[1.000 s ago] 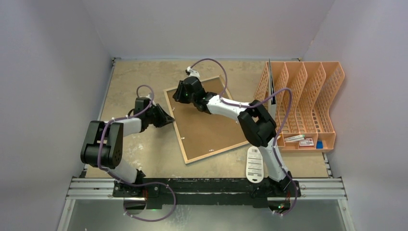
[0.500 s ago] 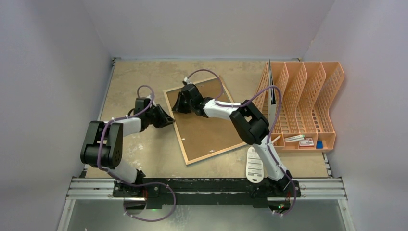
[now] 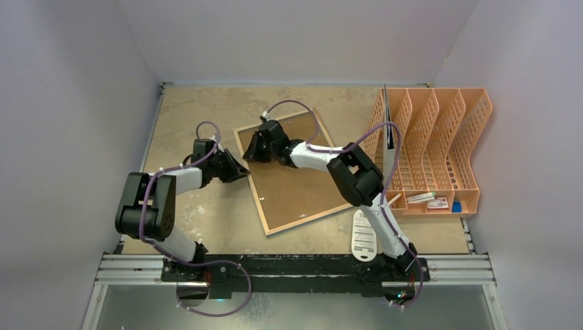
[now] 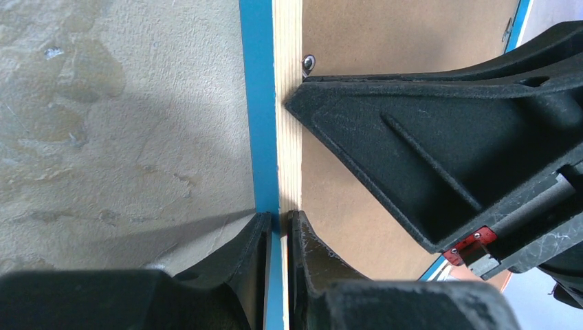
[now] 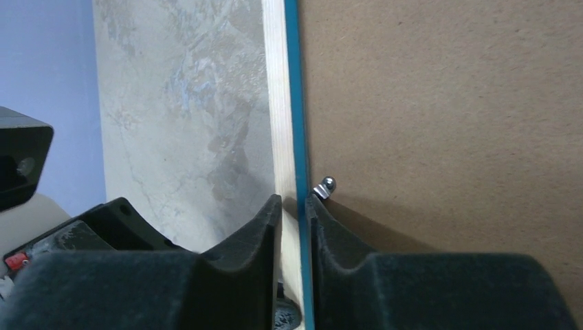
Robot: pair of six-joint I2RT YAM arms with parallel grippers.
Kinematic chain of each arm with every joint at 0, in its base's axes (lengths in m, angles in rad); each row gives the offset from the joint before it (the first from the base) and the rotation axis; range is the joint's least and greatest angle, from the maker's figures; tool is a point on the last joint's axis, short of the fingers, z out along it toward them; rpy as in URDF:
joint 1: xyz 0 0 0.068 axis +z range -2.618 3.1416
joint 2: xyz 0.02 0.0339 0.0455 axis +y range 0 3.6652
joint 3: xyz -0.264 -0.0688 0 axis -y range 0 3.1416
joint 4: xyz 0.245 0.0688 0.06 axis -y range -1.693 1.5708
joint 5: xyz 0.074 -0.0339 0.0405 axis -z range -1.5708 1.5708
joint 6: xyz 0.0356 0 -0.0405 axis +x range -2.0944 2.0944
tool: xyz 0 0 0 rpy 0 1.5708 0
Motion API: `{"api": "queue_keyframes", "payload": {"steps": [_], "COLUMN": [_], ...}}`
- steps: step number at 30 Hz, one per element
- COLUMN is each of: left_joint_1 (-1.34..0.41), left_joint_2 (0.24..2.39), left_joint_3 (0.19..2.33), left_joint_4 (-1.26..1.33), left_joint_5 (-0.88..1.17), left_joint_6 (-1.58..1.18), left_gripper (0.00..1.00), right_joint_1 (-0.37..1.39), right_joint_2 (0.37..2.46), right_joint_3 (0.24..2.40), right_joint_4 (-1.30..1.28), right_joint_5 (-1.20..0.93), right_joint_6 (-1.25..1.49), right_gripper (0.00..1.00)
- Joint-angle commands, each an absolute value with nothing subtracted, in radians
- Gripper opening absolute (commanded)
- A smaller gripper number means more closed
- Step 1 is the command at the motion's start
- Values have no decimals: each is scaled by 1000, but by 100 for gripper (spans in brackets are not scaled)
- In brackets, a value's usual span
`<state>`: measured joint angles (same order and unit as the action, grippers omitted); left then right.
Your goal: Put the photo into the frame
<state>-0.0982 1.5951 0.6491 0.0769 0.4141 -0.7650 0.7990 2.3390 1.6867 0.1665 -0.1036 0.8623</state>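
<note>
Tabletop [image 3: 192, 110]; left end effector [image 4: 278, 220] and right end effector [image 5: 292, 203], angled inward, pinch the frame [image 4: 288, 103].

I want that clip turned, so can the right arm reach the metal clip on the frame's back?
Probably yes: the right tool pinches the frame right beside the clip, with nothing between them.

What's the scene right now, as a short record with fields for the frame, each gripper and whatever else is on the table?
frame: lies back up on the table, brown backing board in it
left gripper: shut on the frame's left rim
right gripper: shut on the same rim, farther back
photo: not in sight
other: orange file rack at the table's right side
</note>
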Motion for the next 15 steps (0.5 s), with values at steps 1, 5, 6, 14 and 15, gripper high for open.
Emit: {"api": "queue_keyframes", "payload": {"steps": [1,5,6,14,15], "left_joint_1": [-112,-112,-112,-112,-113], "left_joint_2": [1657,1657,1658,1663,1662], "left_joint_3": [598,601,602,606,608], "left_joint_4": [-137,-142,-143,-151,-154], "left_joint_5": [345,344,342,339,339], "left_joint_6": [-695,-694,-693,-684,-682], "left_gripper": [13,13,13,13,13], "right_joint_1": [808,808,808,807,807], "right_joint_2": [2393,2398,2401,2427,2409], "right_joint_3": [1681,1668,1666,1694,1688], "right_joint_4": [97,110,116,151,171], "right_joint_5": [-92,-71,-71,-64,-74], "right_joint_6": [865,867,868,879,878], "right_gripper": [27,35,36,41,42]}}
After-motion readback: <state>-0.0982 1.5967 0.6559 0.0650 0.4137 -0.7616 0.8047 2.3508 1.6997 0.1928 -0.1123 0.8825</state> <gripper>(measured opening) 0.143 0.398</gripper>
